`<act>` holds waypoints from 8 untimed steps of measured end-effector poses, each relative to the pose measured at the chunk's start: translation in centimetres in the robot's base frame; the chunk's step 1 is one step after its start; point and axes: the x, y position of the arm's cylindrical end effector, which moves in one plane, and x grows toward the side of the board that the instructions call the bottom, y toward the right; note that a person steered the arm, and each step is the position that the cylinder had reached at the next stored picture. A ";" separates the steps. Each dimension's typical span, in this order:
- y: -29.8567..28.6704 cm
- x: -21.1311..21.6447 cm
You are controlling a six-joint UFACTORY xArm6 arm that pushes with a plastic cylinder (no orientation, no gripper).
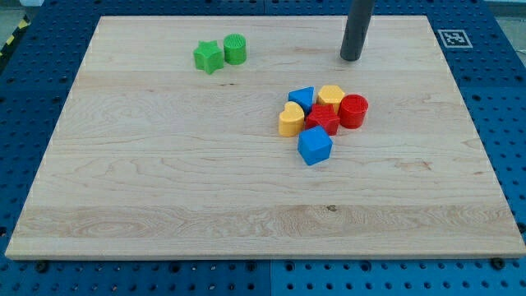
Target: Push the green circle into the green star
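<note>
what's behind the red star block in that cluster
Toward the view's top of the red star block sit the blue triangular block and the yellow block. Their lower edges are covered by the star.

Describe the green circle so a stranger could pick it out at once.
Look to the top left part of the wooden board, far from the cluster of red, yellow and blue blocks near the middle. Two green blocks sit side by side there. The green circle is the right one, round and ribbed, while the green star has points.
</note>
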 end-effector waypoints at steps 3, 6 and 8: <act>-12.1 -2.5; -20.3 -3.0; -26.4 -2.9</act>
